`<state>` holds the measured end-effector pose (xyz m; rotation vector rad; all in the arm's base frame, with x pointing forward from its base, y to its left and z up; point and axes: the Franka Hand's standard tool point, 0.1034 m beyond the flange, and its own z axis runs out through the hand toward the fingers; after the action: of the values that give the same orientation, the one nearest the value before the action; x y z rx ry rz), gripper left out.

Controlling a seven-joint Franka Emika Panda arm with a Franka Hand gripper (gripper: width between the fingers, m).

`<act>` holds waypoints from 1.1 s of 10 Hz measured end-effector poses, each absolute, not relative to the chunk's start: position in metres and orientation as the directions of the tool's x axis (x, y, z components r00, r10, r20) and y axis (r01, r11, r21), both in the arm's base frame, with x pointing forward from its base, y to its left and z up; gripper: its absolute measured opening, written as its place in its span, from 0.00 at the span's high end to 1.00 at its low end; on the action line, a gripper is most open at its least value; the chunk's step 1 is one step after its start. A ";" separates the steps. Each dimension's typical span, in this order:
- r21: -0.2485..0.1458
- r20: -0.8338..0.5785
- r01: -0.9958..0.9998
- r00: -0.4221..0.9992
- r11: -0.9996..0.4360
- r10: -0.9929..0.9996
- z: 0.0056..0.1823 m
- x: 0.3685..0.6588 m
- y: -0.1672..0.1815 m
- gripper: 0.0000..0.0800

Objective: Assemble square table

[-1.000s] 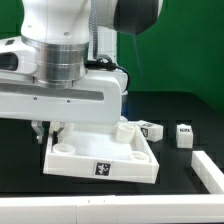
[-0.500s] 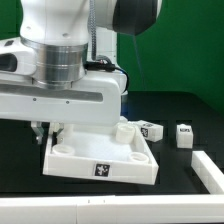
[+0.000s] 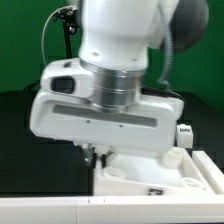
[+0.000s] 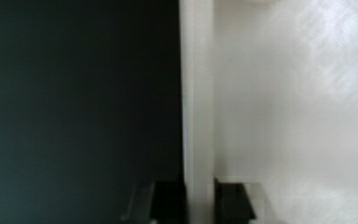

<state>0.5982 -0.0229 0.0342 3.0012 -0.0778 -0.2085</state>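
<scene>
Gripper [image 3: 95,156] pinching raised edge wall [image 4: 197,90] of square slab [image 3: 150,186], jaws closed tight astride it. Wall's long axis running lengthwise through jaw gap; slab body lying toward exterior view's right, carried just above black table [image 3: 20,140].

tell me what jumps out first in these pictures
The big white robot arm fills the exterior view's middle, looming over the large flat white plastic square slab at that view's lower right. Its gripper is shut on the slab's thin edge.
</scene>
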 end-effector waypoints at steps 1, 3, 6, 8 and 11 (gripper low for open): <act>0.133 -0.133 -0.043 0.989 -0.990 -0.061 0.033 0.598 -0.020 0.93; 0.133 -0.133 -0.045 0.989 -0.990 -0.063 0.033 0.598 -0.021 0.93; 0.134 -0.133 -0.045 0.989 -0.990 -0.063 0.033 0.598 -0.021 0.93; 0.137 -0.133 -0.050 0.989 -0.989 -0.069 0.027 0.598 -0.020 0.93; 0.137 -0.131 -0.048 0.989 -0.989 -0.066 0.025 0.598 -0.020 0.93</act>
<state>0.5983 -0.0203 0.0253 2.9994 -0.0861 -0.2037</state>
